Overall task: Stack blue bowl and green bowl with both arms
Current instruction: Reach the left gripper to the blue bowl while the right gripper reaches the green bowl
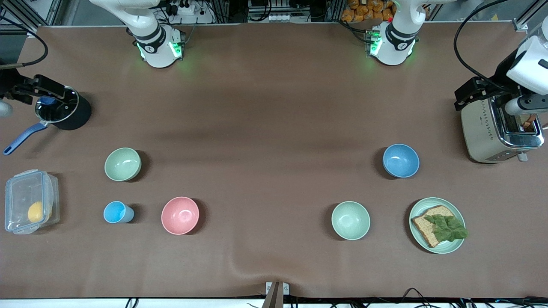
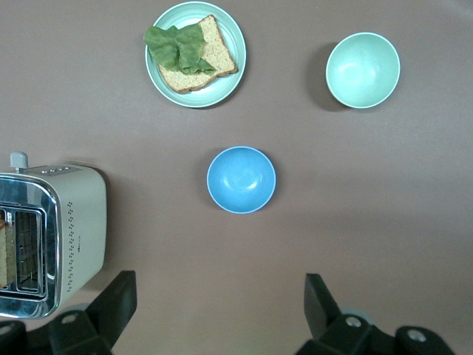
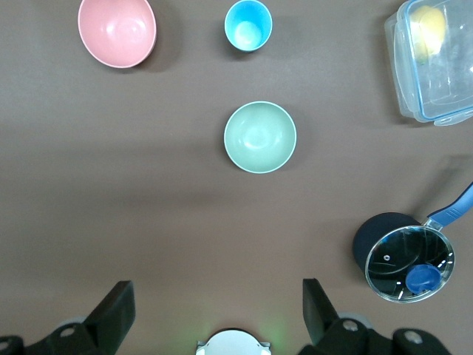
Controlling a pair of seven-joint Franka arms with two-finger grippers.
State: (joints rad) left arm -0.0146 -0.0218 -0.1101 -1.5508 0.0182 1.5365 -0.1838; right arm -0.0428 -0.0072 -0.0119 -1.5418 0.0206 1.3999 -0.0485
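Note:
The blue bowl (image 1: 400, 160) stands upright toward the left arm's end of the table, beside the toaster; it also shows in the left wrist view (image 2: 241, 179). The green bowl (image 1: 123, 164) stands upright toward the right arm's end and shows in the right wrist view (image 3: 260, 137). Both bowls are empty and stand far apart. My left gripper (image 2: 219, 288) is open and empty, high over the table near the blue bowl. My right gripper (image 3: 216, 292) is open and empty, high over the table near its own base. Both grippers show in the front view.
A paler mint bowl (image 1: 350, 220) and a mint plate with bread and lettuce (image 1: 437, 225) lie nearer the front camera than the blue bowl. A toaster (image 1: 501, 124) is at the left arm's end. A pink bowl (image 1: 180, 215), light-blue cup (image 1: 117, 212), lidded pot (image 1: 62, 109) and plastic box (image 1: 31, 201) surround the green bowl.

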